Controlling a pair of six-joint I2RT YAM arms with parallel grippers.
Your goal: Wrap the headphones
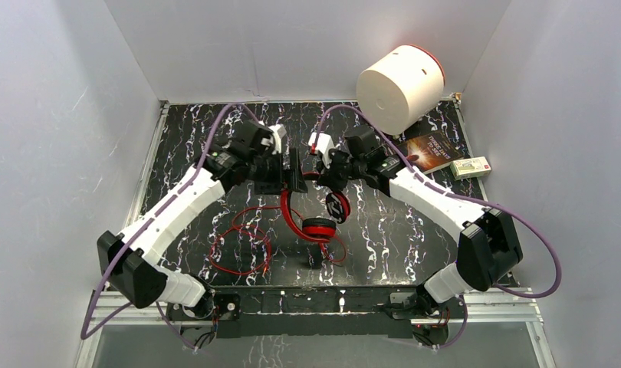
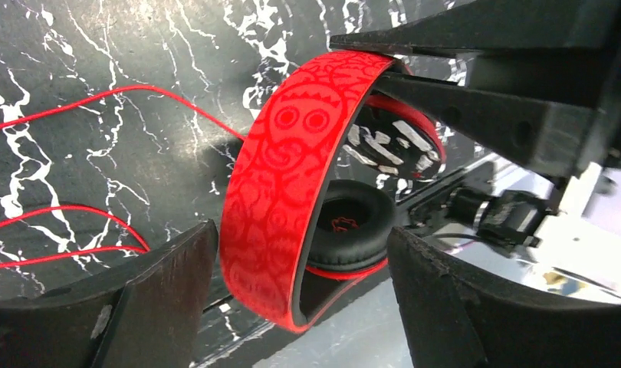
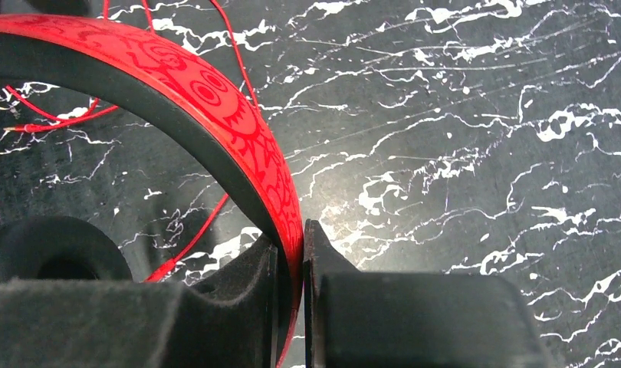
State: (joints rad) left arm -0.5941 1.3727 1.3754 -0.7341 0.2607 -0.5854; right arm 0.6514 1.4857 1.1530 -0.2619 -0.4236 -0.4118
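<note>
Starting nearest the bases, I see the cable (image 1: 242,247) lying in loose, overlapping loops on the counter (image 1: 415,230), left of centre. It is thin, red and springy-looking. My worry is that any pull on the headphones (image 1: 317,221) will drag those loops into a tangle before they can be wound.

The headphones sit mid-counter with the headband (image 2: 273,192) arched up and one earcup (image 1: 319,228) low; I cannot tell whether it touches the counter. The right hand (image 3: 302,239) is pinching the headband edge-on between its fingers (image 3: 415,314). That is a narrow bite on smooth, glossy printed plastic, so I judge a twist could let the band slide or pivot out.

The left hand (image 2: 300,238) is spread wide, straddling the band and apparently not touching it. Closing it off-centre could lever the band against the right grip.

The ear pad (image 2: 346,222) is a round, soft black cushion, and the band's inner lining is matte black.

Farthest back, a white cylinder (image 1: 399,86) with a red rim, a book (image 1: 432,152) and a small box (image 1: 471,166) sit at the far right.
</note>
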